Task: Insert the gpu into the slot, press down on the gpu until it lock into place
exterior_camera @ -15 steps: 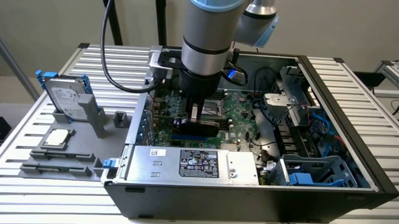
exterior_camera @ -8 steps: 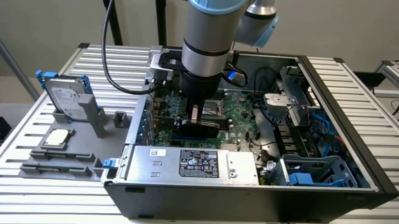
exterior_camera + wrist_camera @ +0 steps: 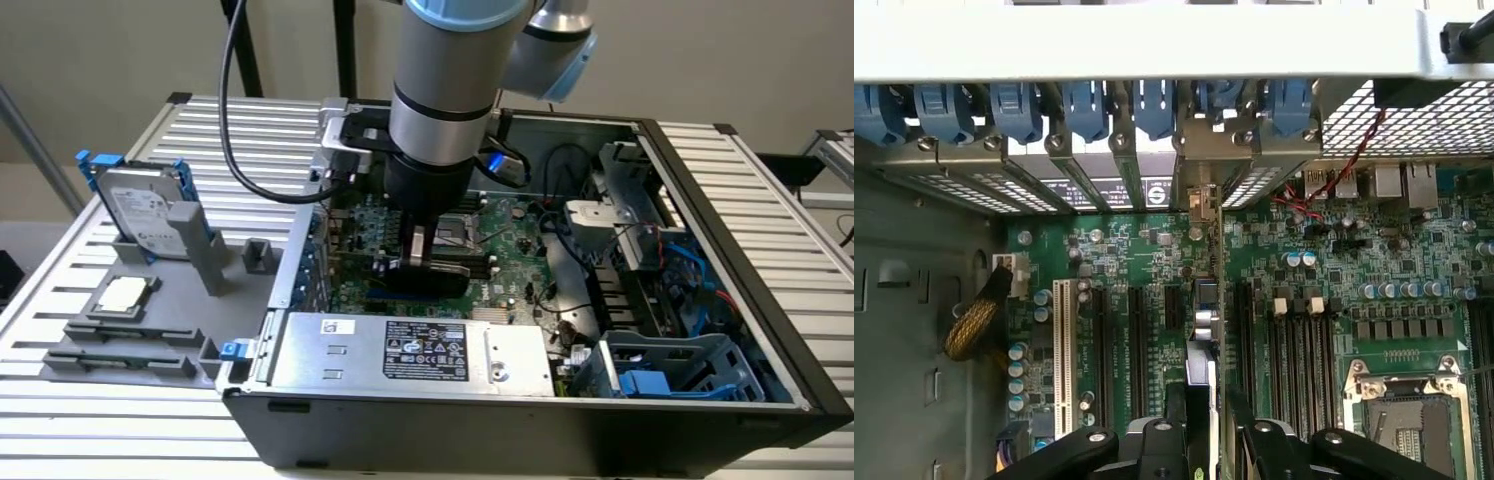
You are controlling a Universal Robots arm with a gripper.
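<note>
- The gpu [image 3: 1201, 345] stands on edge over the green board [image 3: 1124, 260]. From the wrist view it's just a thin dark line, with its metal bracket end up against the rear wall of the case [image 3: 534, 430].
- The gripper [image 3: 1204, 445] is clamped on it, one black finger on each side of the card.
- In the exterior view a bit of the blue slot [image 3: 400, 297] peeks out right under the card's lower edge. I can't tell if it's fully seated.
- It's tight around there. A long white slot [image 3: 1062, 355] and a couple of black ones run parallel on one side. The black memory strips [image 3: 1294, 350] sit on the other side, with the square silver socket [image 3: 1399, 410] beyond them.
- A row of glossy blue clips [image 3: 1089, 105] lines the rear wall above perforated metal covers.
- Red and black wires [image 3: 1344, 165] hang near the ports, and a braided yellowish cable [image 3: 974, 325] lies by the board's edge.
- The silver labelled PSU box [image 3: 414, 350] sits along the near wall of the case.
- A hard drive [image 3: 140, 210] stands in a grey rack at the exterior view's left, on the slatted metal table [image 3: 787, 200].
</note>
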